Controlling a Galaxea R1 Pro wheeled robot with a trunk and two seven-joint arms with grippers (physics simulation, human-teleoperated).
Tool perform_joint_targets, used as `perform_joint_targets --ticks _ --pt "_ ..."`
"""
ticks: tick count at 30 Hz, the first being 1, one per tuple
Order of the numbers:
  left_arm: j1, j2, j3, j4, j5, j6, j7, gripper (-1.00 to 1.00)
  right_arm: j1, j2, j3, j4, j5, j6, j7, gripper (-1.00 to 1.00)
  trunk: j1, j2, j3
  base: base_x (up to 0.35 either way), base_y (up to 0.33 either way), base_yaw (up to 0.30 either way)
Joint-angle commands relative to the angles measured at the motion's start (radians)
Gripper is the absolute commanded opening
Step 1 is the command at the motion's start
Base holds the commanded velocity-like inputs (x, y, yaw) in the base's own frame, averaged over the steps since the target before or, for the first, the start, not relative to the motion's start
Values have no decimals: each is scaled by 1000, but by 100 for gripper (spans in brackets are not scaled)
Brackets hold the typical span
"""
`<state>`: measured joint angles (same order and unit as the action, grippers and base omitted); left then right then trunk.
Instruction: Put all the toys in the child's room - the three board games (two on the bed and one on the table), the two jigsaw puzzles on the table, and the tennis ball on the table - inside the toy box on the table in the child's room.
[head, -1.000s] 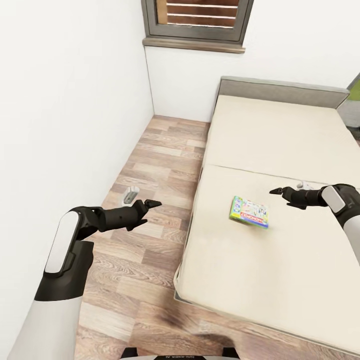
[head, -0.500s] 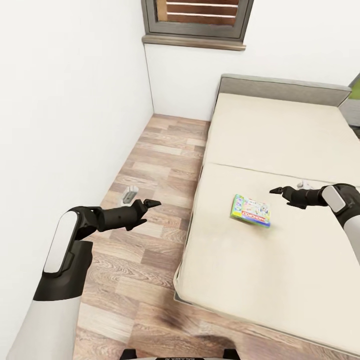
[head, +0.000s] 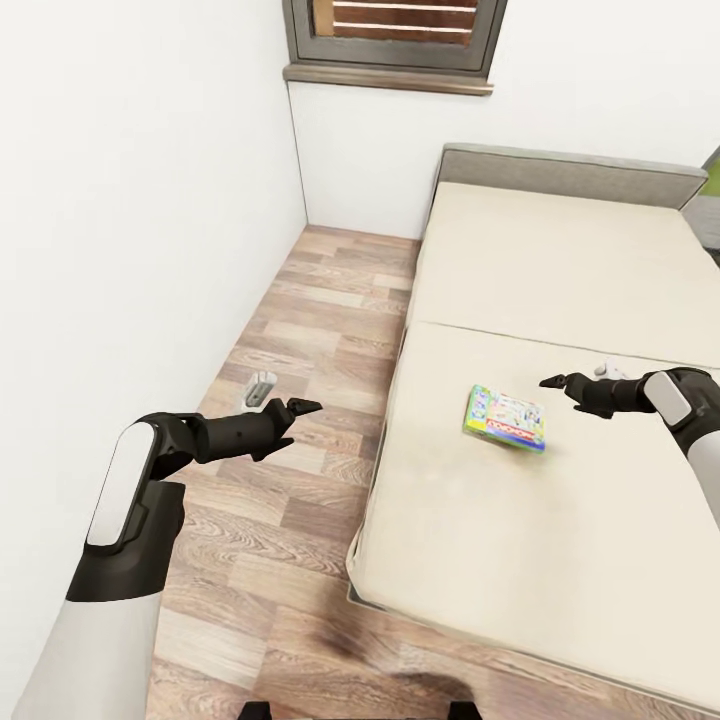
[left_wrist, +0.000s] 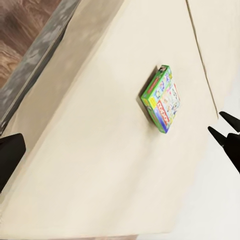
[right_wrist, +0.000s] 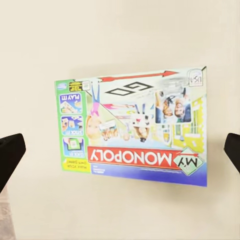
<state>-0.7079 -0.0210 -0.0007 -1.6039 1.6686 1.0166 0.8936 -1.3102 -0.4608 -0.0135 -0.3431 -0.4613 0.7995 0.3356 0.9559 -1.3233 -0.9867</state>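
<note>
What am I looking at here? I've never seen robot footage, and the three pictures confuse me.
These are simulator renders from a two-armed robot in a bedroom. The head view looks down from its head: the left gripper, black with two fingers, hangs over the wood-plank floor, and the right gripper hangs over the big beige-covered bed. Both are open and hold nothing. On the bed lies a flat green-edged Monopoly game box. The other two pictures come from cameras near each gripper, looking along its fingers: the left wrist view sees the game box from afar across the bed, and the right wrist view sees it close up, between dark fingertips.
</note>
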Motion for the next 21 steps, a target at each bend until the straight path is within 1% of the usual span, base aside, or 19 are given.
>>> perform_joint_targets --ticks 1,5,16,21 --pt "-1 0 1 -1 9 2 10 100 0 0 -2 0 4 4 4 100 0 -1 -1 0 0 -48" --pt "-1 0 0 -1 9 2 10 100 0 -1 -1 0 4 4 4 100 0 -1 -1 0 0 -82" --pt "-1 1 -1 -2 9 2 9 100 5 0 1 1 2 3 4 100 0 -1 -1 0 0 -188" --pt "-1 1 -1 -2 9 2 9 100 6 0 1 1 1 4 5 100 0 -1 -1 0 0 -110"
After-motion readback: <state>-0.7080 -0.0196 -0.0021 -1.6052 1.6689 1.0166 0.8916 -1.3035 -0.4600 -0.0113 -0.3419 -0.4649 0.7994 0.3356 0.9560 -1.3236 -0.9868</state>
